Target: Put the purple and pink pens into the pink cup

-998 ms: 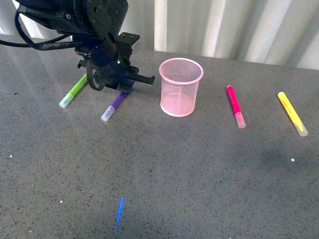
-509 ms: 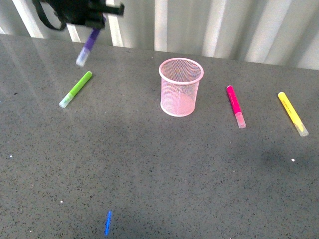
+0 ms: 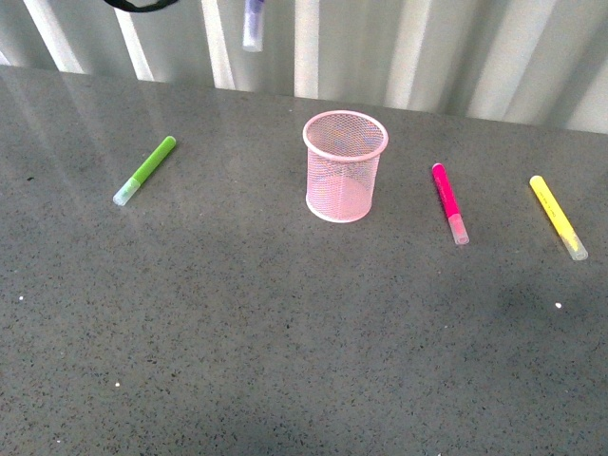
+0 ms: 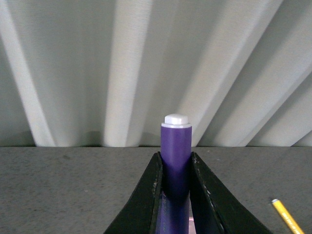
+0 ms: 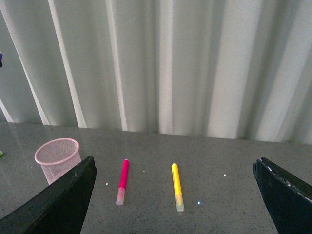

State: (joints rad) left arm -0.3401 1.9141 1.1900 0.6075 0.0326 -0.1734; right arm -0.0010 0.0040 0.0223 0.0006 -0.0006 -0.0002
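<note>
The left end effector (image 4: 175,163) is gripping the purple-barrelled marker pen with a pale cap (image 4: 175,141). Its two black fingers (image 4: 151,195) are closed narrowly on the barrel. In the front view the pen is hanging high above the grey speckled table (image 3: 285,332) with its cap end pointing down.

The light pink wire-mesh cylindrical cup (image 3: 345,166) is standing upright, lower than this end effector and toward its right. It is not yet under the pen. To do this step well, I think the arm should carry the pen sideways until it is above the open mouth. It should stay vertical and be let go only when the cap is below the rim. The mesh cup is looking light, so a touch on its rim could tip it.

The right end effector (image 5: 174,163) is holding nothing and its fingers are spread wide. The magenta-pink marker pen (image 5: 123,187) is lying flat on the table, below and ahead of it.

Nothing is standing between the left end effector and the cup. The lime-green marker (image 3: 144,170) is lying below, on the side away from the cup. The pale ribbed wall (image 3: 427,47) is rising at the table's far edge, so backward room is probably small.
</note>
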